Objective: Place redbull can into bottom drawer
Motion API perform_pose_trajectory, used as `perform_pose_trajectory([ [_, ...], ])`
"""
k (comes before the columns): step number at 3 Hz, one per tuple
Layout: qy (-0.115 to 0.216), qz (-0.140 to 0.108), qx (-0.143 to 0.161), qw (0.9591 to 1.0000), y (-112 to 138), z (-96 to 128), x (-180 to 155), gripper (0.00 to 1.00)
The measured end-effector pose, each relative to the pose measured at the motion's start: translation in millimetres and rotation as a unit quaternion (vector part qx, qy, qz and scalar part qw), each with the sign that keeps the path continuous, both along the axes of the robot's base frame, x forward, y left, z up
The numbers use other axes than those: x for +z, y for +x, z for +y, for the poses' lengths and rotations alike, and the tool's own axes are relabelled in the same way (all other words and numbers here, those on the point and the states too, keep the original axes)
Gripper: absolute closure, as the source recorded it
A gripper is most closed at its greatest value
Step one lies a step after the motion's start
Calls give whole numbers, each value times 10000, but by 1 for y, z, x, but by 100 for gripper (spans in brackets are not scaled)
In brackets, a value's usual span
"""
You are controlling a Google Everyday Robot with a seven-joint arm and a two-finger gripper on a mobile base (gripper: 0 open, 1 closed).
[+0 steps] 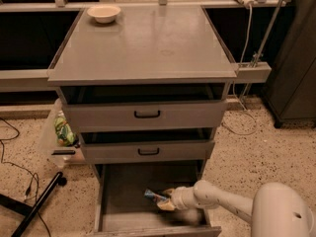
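Note:
The bottom drawer (pixel 123 186) is pulled out at the foot of the grey cabinet, a plain grey tray open towards me. My gripper (pixel 165 203) reaches into it from the right, on a white arm (pixel 222 204). It is shut on the right end of the redbull can (pixel 153 196), a small blue and silver can. The can lies tilted, low over the drawer floor, right of the middle. I cannot tell whether the can touches the floor.
Two shallower drawers with black handles (pixel 147 114) (pixel 148 152) stand slightly open above. A cream bowl (pixel 103 13) sits on the cabinet top. A clear bin with snack bags (pixel 61 132) stands left of the cabinet, with a black stand leg (pixel 39 204) and cables on the floor.

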State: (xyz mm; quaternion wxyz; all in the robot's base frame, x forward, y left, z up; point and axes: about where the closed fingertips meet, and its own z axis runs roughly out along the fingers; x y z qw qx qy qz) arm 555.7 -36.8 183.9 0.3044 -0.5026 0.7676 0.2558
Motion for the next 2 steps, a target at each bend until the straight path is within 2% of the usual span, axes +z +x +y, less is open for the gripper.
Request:
perform_pose_trajectory([
  [1,0,0,0,10000,0,0,0,100],
  [2,63,13,34,10000,-2,1,-25,100],
])
